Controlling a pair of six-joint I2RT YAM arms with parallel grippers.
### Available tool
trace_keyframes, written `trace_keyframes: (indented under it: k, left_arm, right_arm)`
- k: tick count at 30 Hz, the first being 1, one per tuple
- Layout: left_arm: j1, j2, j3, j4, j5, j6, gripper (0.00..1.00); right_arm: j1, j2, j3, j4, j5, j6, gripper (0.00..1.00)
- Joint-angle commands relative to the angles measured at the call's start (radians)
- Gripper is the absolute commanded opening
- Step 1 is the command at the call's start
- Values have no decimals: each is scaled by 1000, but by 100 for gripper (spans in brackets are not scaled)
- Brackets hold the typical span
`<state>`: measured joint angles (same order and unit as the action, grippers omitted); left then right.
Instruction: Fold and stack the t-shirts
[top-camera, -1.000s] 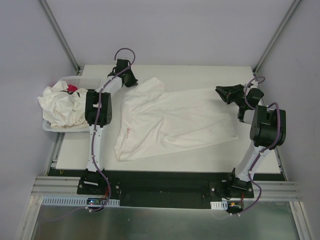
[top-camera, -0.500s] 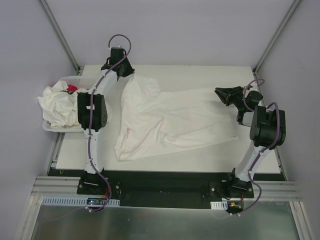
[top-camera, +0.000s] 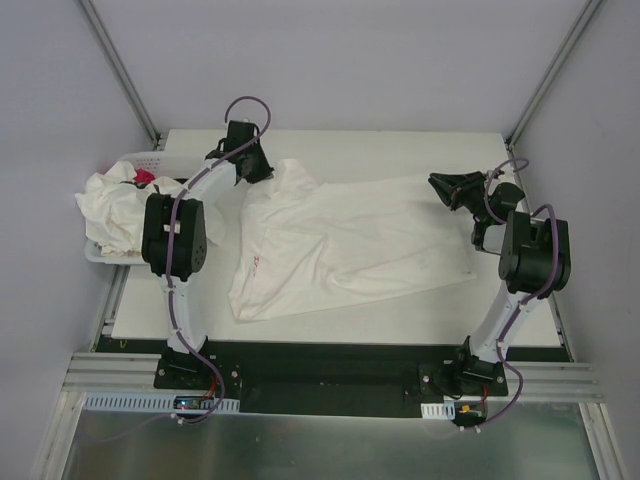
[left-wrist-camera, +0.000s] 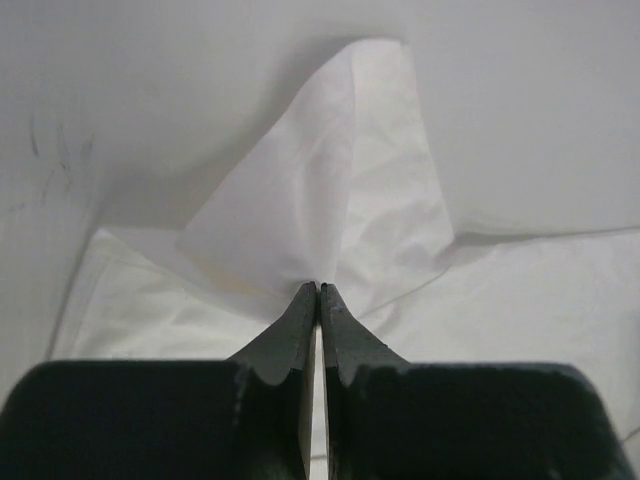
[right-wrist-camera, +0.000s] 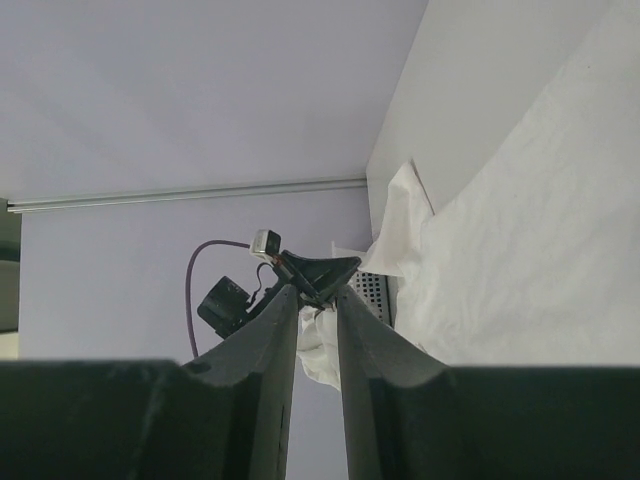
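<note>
**A:** The table (top-camera: 420, 315) was white, inside a grey-walled booth. One t-shirt (top-camera: 340, 240) lay spread across it. How did it lie against the two arms?

**B:** It lay between them. Its long axis ran crosswise, from the left end effector (top-camera: 256, 162) at one far corner across to the right end effector (top-camera: 443, 187) at the other. The rest of the cloth spread from both of them toward the arm bases.

**A:** Was either one holding it?

**B:** The left one was. In its wrist view the jaws were pressed together on a pinch of fabric, and the cloth rose from them in a small peak. The right one had its jaws a narrow gap apart, and through that gap I saw only the far wall, the other arm and some white cloth beyond. It held nothing. The shirt's edge lay just beside it, on the side toward the left arm.

**A:** So what did the next move turn on?

**B:** In my judgement, on the left arm. It was the one holding the raised corner, so it could lay that corner flat without the right arm taking hold.

**A:** And the others?

**B:** A heap of shirts (top-camera: 118, 212) sat in the basket (top-camera: 152, 157), out past the left end effector, away from the spread shirt. None looked folded or stacked.
</note>
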<state>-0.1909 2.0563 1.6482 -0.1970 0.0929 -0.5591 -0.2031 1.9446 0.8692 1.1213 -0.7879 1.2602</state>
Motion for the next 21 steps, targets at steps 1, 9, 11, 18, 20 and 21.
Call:
trace_keyframes:
  k: [1, 9, 11, 18, 20, 21]
  left_arm:
    - [-27, -104, -65, 27, -30, 1, 0]
    - [-114, -61, -105, 39, -5, 4, 0]
    - [-137, -41, -103, 39, -4, 1, 0]
    - [-214, 38, -88, 39, 50, -8, 31]
    - [-235, 47, -90, 39, 64, -12, 44]
    - [-242, 50, -91, 34, 67, -12, 57]
  right_arm:
    - [11, 20, 13, 97, -4, 25, 25]
    - [25, 68, 36, 103, -1, 37, 25]
    - [25, 71, 42, 107, 1, 41, 25]
    - [28, 74, 53, 121, 15, 61, 25]
    - [28, 74, 60, 124, 19, 70, 25]
    - [28, 73, 63, 124, 19, 71, 25]
